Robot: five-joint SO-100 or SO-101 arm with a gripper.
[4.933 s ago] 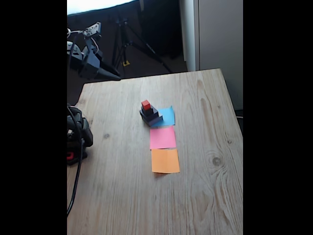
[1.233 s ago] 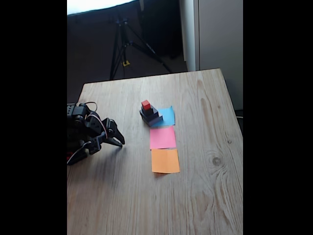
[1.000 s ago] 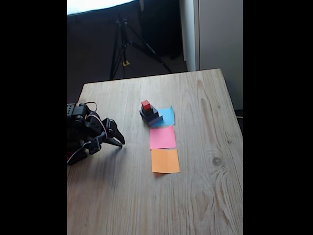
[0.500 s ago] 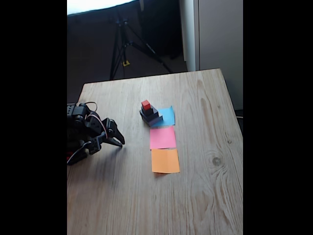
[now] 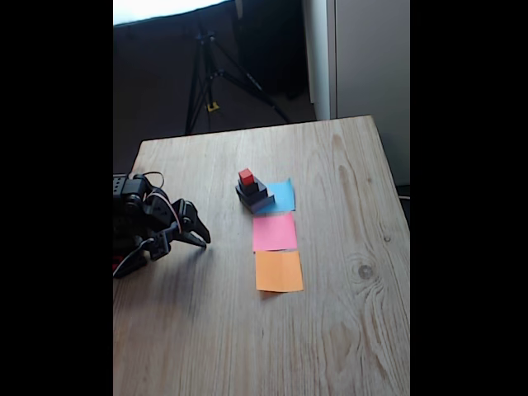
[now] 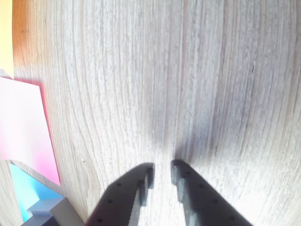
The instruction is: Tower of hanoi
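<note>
Nothing has shifted over the last second: arm, blocks and papers sit as they did; some seconds earlier the arm was raised beyond the table's far left corner, and it has since come down low over the left edge. Its jaws (image 5: 200, 238) point toward the middle of the table (image 5: 346, 330), just above the wood; in the wrist view the jaws (image 6: 161, 168) stand narrowly apart with only a slim gap between the tips, holding nothing.

The Tower of hanoi (image 5: 253, 191) stands stacked, well apart from the jaws, on the blue paper square (image 5: 283, 196), over that square's left part. The tiny red cube (image 5: 246, 176) tops the stack, on the small black cube (image 5: 251, 186), with the medium black block (image 5: 258, 195) under it and the large flat grey block (image 5: 257, 203) at the bottom. A corner of the grey block (image 6: 47, 208) shows in the wrist view.

Toward the near edge follow the pink paper square (image 5: 274, 232) and then the orange paper square (image 5: 279, 271), in one line. A tripod (image 5: 216, 70) stands on the floor beyond the far edge.
</note>
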